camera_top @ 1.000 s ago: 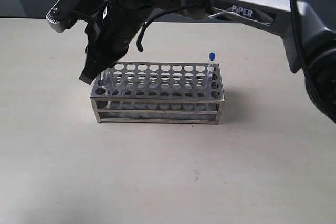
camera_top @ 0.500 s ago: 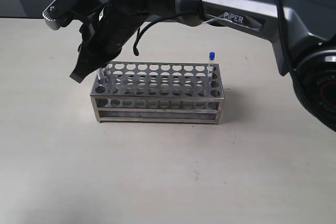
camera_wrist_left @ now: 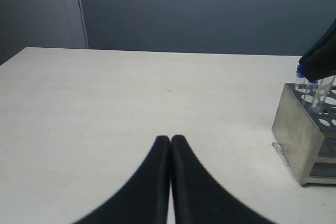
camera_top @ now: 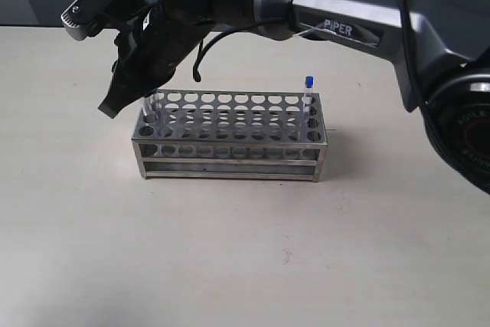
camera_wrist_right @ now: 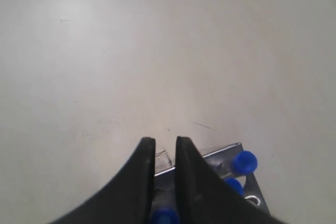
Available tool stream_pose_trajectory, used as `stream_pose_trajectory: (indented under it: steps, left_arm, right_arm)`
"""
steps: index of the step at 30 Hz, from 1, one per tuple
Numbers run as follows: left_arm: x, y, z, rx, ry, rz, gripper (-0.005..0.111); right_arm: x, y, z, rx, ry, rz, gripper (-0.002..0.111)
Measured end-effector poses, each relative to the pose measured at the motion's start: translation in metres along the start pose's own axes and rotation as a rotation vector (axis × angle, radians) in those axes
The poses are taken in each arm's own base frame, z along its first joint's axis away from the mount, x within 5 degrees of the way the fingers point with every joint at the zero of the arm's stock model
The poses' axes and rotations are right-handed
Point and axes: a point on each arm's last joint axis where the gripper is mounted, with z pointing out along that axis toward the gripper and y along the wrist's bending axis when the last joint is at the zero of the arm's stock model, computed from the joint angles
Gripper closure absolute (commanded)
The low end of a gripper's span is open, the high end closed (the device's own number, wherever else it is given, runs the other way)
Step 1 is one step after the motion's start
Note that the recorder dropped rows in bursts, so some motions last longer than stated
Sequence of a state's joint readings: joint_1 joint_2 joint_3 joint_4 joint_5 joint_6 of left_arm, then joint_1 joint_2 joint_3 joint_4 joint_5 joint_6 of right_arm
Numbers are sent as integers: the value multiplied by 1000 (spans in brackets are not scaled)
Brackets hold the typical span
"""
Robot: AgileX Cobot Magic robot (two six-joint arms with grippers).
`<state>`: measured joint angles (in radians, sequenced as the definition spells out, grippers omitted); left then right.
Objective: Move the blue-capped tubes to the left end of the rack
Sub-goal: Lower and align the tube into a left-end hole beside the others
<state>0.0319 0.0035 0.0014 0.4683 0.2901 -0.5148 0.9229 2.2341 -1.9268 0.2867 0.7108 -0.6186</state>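
Reaching over from the right, the right gripper (camera_top: 115, 106) hangs tilted at the left end of the rack (camera_top: 230, 160), with its tips poking out just past that end, above the table (camera_top: 230, 266). Its fingers stand only a narrow slit apart. A blue cap (camera_wrist_right: 164, 216) shows in that slit, further back from the tips, but I honestly can't tell if the fingers are pinching that tube or if it's just sitting under them. Two more blue caps (camera_wrist_right: 244, 161) sit right beside the fingers, over the corner of the rack, so that's three capped tubes bunched at the end where this gripper is. In the outside view a couple of clear tubes lean a little in the holes right under the fingers. The fourth tube (camera_top: 308, 91) stands upright in the back row at the opposite end of the rack, well apart from the gripper. The left gripper (camera_wrist_left: 170, 140) is closed tight over the table, fingers touching each other with nothing between them. The rack's end sits ahead of it and off to one side, well apart.
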Motion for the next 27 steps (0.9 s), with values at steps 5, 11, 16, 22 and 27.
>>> stream_pose_trajectory:
  steps: [5, 11, 16, 22, 27]
  left_arm:
    - [0, 0, 0, 0, 0, 0, 106]
    - [0, 0, 0, 0, 0, 0, 106]
    - [0, 0, 0, 0, 0, 0, 106]
    - [0, 0, 0, 0, 0, 0, 106]
    - [0, 0, 0, 0, 0, 0, 106]
  right_arm:
    - [-1, 1, 0, 27, 10, 3, 109]
    - [4, 0, 9, 28, 30, 9, 109]
    - [17, 1, 27, 9, 84, 11, 109]
    - [17, 1, 27, 10, 82, 10, 99]
    - [19, 2, 27, 6, 102, 2, 69]
